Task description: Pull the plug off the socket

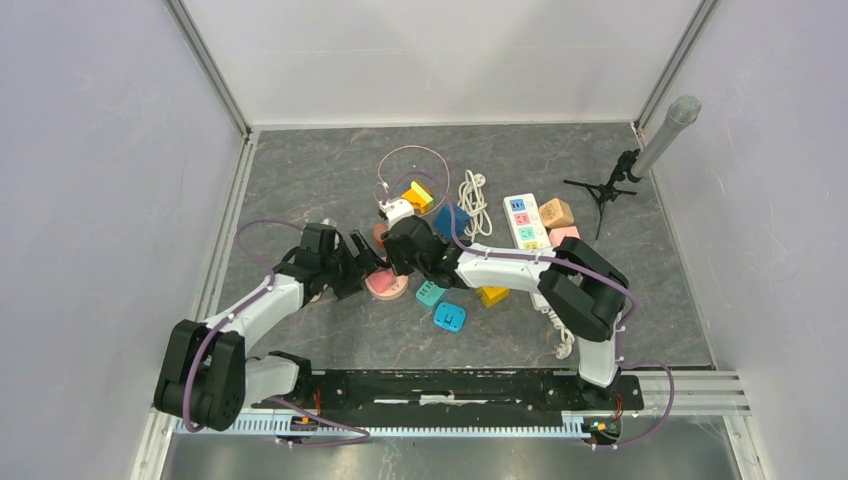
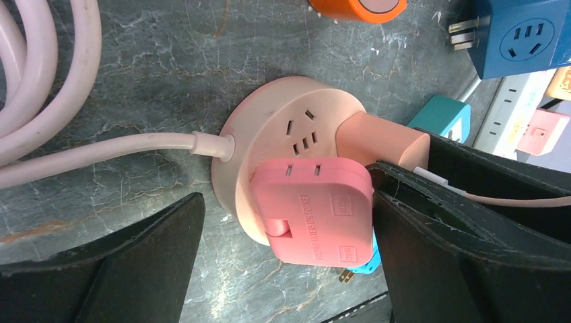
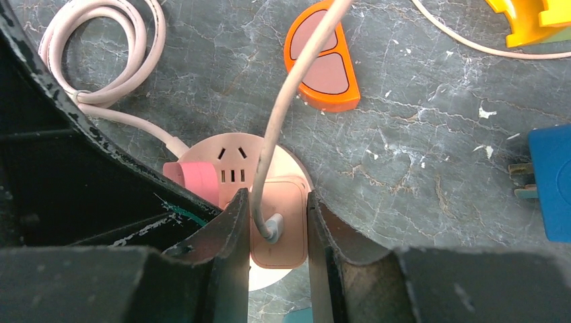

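Note:
A round pale-pink socket [image 2: 269, 114] lies on the grey table [image 1: 300, 170], with its cord leaving to the left. Two plugs sit in it: a square pink plug [image 2: 316, 208] and a peach charger plug [image 3: 289, 229] with a white cable [image 3: 283, 101]. My left gripper [image 2: 286, 195] is open around the pink plug, with the right finger against the plug's side and the left finger apart. My right gripper [image 3: 276, 208] is shut on the peach charger plug, one finger on each side. In the top view both grippers meet over the socket [image 1: 385, 285].
An orange half-round piece [image 3: 323, 60] and a blue adapter [image 3: 552, 182] lie beyond the socket. The socket's cord [image 2: 40, 67] coils at the left. Teal [image 1: 432, 293], blue [image 1: 450, 317] and yellow [image 1: 492, 295] blocks lie right of the socket. A white power strip [image 1: 525, 220] and a mic stand [image 1: 610, 185] stand further right.

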Available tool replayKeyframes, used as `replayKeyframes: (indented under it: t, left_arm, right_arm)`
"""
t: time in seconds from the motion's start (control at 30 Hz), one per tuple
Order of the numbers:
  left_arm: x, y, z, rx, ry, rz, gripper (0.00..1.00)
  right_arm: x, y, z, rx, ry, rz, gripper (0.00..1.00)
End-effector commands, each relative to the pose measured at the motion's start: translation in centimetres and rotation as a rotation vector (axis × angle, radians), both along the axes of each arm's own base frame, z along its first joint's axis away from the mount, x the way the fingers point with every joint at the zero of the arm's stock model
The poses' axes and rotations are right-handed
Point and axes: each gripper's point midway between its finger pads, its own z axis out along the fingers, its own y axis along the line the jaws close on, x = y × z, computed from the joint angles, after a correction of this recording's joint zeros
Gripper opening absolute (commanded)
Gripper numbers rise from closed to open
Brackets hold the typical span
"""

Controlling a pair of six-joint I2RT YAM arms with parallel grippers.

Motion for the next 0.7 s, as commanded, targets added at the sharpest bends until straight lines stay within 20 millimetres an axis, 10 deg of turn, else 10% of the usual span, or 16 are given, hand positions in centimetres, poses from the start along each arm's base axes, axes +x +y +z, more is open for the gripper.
replayKeyframes:
  t: [0.0, 0.37, 0.67]
  left_arm:
    - [-0.1, 0.7, -1.1, 0.078, 0.017, 0.018, 0.97]
    - [-1.4, 1.8, -2.9, 0.136, 0.056, 0.019, 0.92]
    - [0.7, 0.4, -0.3, 0.08, -0.045, -0.015, 0.93]
  right_arm:
    - [-1.1, -0.5, -0.3, -0.003, 0.038, 0.027, 0.13]
    - [-0.8, 0.2, 4.3, 0.261, 0.056, 0.089, 0.02]
    - [-0.5, -1.1, 1.1, 0.164, 0.074, 0.048, 0.01]
